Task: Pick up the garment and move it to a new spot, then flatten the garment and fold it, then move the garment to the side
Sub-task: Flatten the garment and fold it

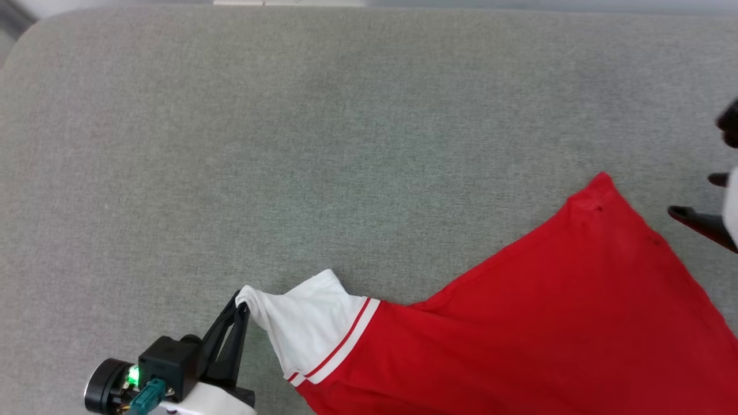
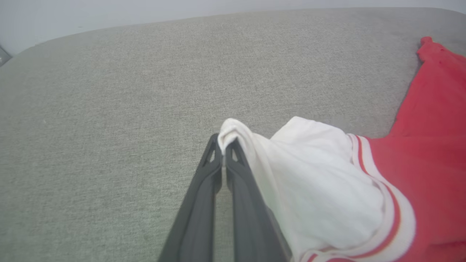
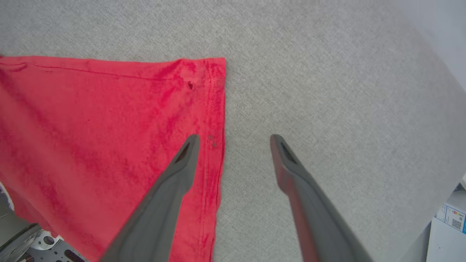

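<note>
On the grey fabric-covered worktop (image 1: 323, 144) in the head view, the red shirt (image 1: 548, 323) is spread across the lower right, plain red side up, running off the bottom and right edges. One white sleeve (image 1: 305, 328) with red stripes sticks out to the left. The left gripper (image 1: 242, 305) sits at the lower left, pinched tight on the very tip of that sleeve. The right gripper (image 1: 692, 196) pokes in from the right edge, fingers spread apart, just beside the shirt's far corner and not holding anything.

Left wrist view: the gripper's two fingers are pressed together with a bit of white sleeve cloth (image 2: 320, 174) bunched between the tips and draped over the right one. The red body of the shirt goes off to the right, flat on the worktop.

Right wrist view: the right gripper (image 3: 235, 138) is wide open, nothing between the fingers. One finger hangs over the shirt's (image 3: 109, 120) hemmed edge near its corner, the other over bare worktop. There's a white box (image 3: 449, 233) with a label in the bottom right corner.
</note>
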Controlling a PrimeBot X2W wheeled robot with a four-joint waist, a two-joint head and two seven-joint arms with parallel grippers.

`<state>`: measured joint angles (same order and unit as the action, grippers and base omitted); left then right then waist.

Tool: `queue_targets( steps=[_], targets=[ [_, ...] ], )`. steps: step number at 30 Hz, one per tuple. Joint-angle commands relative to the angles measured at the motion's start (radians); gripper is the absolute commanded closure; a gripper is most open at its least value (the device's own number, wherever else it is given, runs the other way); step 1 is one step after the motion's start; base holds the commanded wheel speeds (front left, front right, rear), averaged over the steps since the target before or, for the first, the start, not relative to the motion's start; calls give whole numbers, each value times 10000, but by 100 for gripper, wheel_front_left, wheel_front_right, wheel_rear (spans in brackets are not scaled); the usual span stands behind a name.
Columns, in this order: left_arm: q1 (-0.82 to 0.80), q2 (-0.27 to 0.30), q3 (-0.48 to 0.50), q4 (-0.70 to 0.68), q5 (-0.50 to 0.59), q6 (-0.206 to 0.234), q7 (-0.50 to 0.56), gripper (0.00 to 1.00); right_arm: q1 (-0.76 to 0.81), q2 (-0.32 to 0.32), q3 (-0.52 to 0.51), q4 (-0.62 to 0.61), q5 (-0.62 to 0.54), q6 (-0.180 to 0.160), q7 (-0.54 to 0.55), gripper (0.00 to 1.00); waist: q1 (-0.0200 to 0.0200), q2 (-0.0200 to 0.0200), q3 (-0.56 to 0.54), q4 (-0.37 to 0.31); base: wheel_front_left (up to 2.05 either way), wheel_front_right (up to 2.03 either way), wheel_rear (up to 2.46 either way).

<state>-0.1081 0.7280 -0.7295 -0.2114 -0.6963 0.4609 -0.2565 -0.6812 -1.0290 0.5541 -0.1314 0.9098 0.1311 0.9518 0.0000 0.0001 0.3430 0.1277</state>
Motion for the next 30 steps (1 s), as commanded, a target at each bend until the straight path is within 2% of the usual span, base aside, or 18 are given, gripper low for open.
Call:
queue_targets(
  steps=[1,6,12,16,17,18,20,22,25,30],
  targets=[
    [-252,-126,-40,63,113,-89,16,100,-747,585,497,463,-361,-6,512,0,0,-1,316,270,0,0,0],
    [-594,-374,-131,173,260,-195,5,100,-1998,1527,1677,1690,-940,-7,1057,0,0,-1,734,559,0,0,0],
    [-888,-627,-188,260,348,-306,-19,100,-2690,2095,2474,2921,-1181,-7,744,0,0,-1,1148,786,0,0,0],
    [-1051,-729,-175,384,409,-380,-30,100,-2613,2308,3429,3708,-1136,-6,524,0,0,-1,1333,859,0,0,0],
    [-1068,-786,-174,464,420,-433,-36,100,-2495,2390,3738,3968,-971,-6,332,55,0,-1,1348,858,0,0,0],
    [-1068,-786,-174,464,420,-433,-36,100,-2495,2390,3738,3968,-971,-6,332,55,0,-1,1348,858,0,0,0],
    [-1033,-824,-153,556,392,-449,-45,100,-2488,2446,3968,4098,-846,-7,71,100,0,-1,1287,795,0,0,0],
    [-894,-829,-173,678,351,-478,-47,100,-2765,2522,3888,4129,-621,-6,-721,100,0,-1,1032,658,0,0,0],
    [-838,-786,-127,711,369,-453,-57,100,-2991,2492,3821,4052,-505,-6,-1336,100,0,-1,745,556,0,0,0],
    [-983,-417,1,639,561,-446,-35,100,-3391,2317,3770,3762,-94,-7,-2597,100,0,-1,-33,303,0,0,0]
  ],
)
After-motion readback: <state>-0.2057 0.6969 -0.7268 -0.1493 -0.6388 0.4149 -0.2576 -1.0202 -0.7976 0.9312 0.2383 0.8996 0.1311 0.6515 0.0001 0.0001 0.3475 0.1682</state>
